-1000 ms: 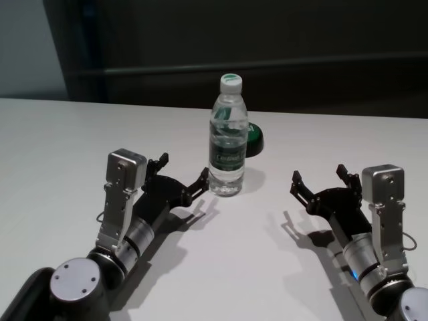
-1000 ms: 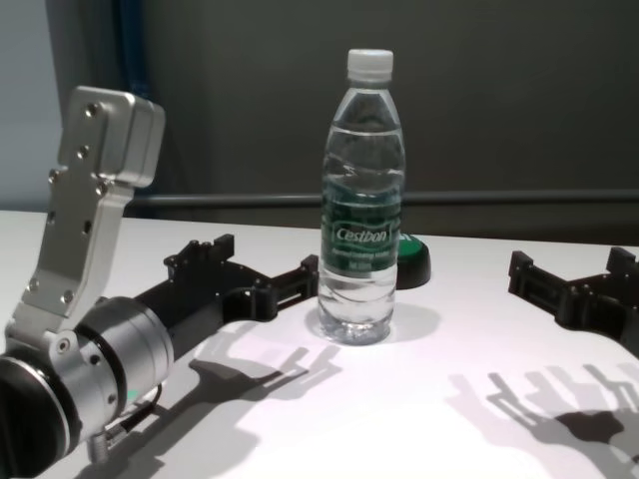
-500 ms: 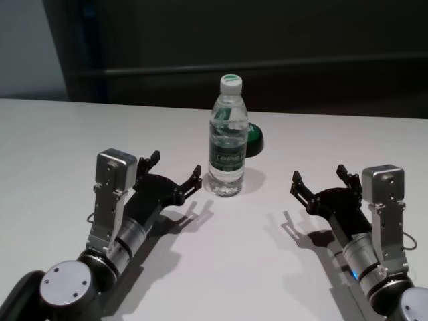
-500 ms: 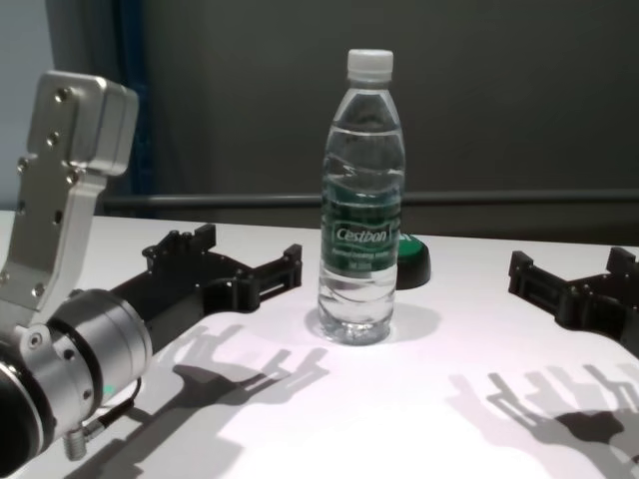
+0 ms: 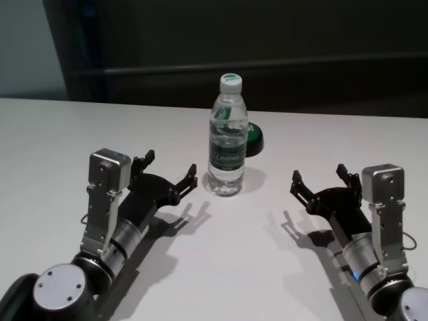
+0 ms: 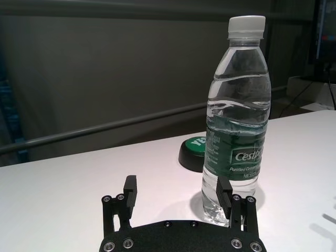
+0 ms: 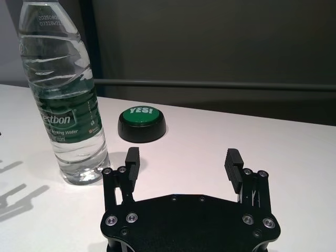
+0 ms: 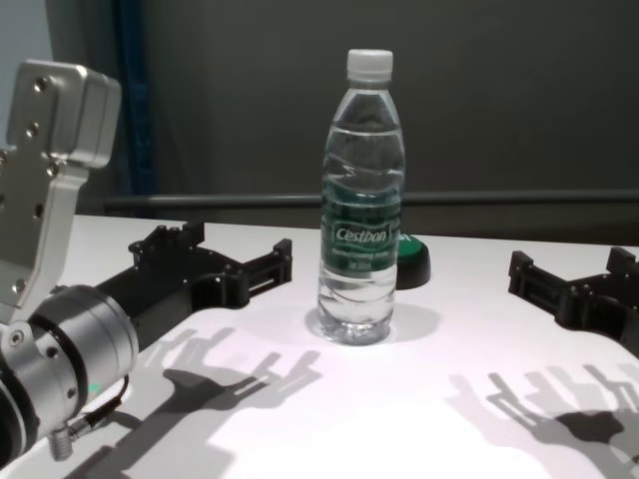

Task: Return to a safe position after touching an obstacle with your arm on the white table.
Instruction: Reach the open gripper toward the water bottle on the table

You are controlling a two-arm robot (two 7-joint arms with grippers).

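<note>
White bench (image 5: 221, 267): wide, glossy, carries all items. Left arm (image 5: 110, 221): low over the bench on the robot's left; left tool (image 5: 170, 172) spread wide, holding nothing, near the bottle and clear of it. Right arm (image 5: 374, 234): low on the robot's right; right tool (image 5: 319, 179) also spread wide, empty, well apart from the bottle. Cestbon water bottle (image 5: 227, 137): upright at bench centre, white cap on. Green "YES!" button (image 7: 142, 122): on black base, just behind the bottle.
</note>
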